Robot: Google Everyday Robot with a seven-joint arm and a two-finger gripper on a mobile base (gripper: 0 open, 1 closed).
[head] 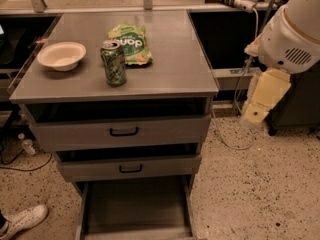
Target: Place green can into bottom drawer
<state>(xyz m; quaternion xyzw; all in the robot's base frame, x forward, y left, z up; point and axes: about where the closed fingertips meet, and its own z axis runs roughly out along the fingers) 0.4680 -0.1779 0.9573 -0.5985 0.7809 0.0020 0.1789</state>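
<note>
The green can [114,63] stands upright on the grey cabinet top [175,69], near its front edge and left of centre. The bottom drawer [135,204] is pulled out at floor level below the two upper drawers, and its tray holds nothing. My gripper [253,116] hangs at the end of the cream arm link to the right of the cabinet. It is higher than the cabinet top, well apart from the can, and holds nothing that I can see.
A white bowl [61,55] sits left of the can and a flat green snack bag [129,44] lies behind it. The two upper drawers [122,131] with black handles are slightly open. A white shoe [22,219] is at the lower left. Cables run along the floor on the right.
</note>
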